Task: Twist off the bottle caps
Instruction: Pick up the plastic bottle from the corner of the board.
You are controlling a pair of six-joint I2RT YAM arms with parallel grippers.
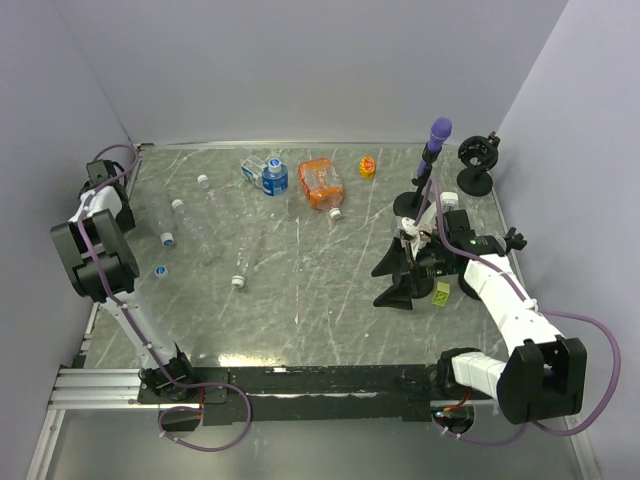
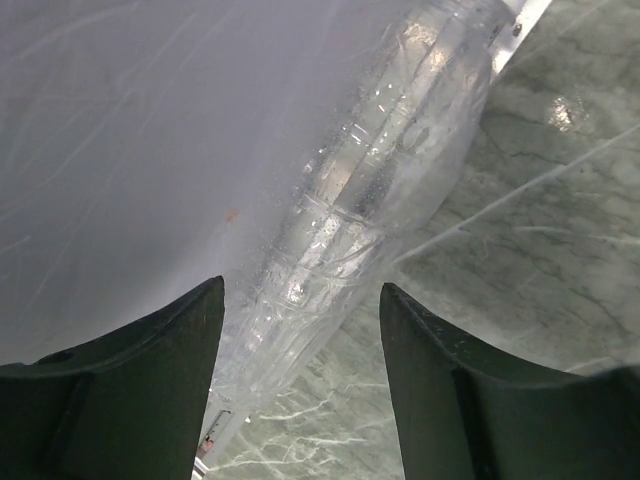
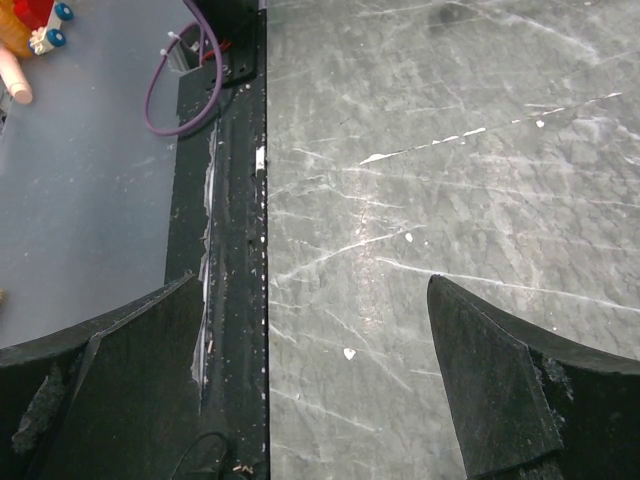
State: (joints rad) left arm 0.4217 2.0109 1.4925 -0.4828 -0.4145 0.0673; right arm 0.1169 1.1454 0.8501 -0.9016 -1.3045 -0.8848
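Several clear bottles lie on the left half of the marble table [image 1: 330, 300]. Their bottle caps show as white dots [image 1: 178, 204] [image 1: 168, 239] [image 1: 238, 281] and two blue dots [image 1: 160, 270]. In the left wrist view a clear ribbed bottle [image 2: 380, 190] lies along the foot of the wall. Its near end reaches in between the fingers of my left gripper [image 2: 300, 292], which stands open around it; no cap shows there. My right gripper [image 3: 312, 285] [image 1: 386, 284] hangs open over bare marble by the front rail, holding nothing.
An orange bottle [image 1: 322, 185] with a white cap, a blue-labelled bottle [image 1: 272, 177] and a small yellow piece [image 1: 368, 167] lie at the back. A purple-topped black stand [image 1: 432, 155] and a second black stand [image 1: 478, 162] rise at the right rear. The black front rail [image 3: 235, 250] borders the table.
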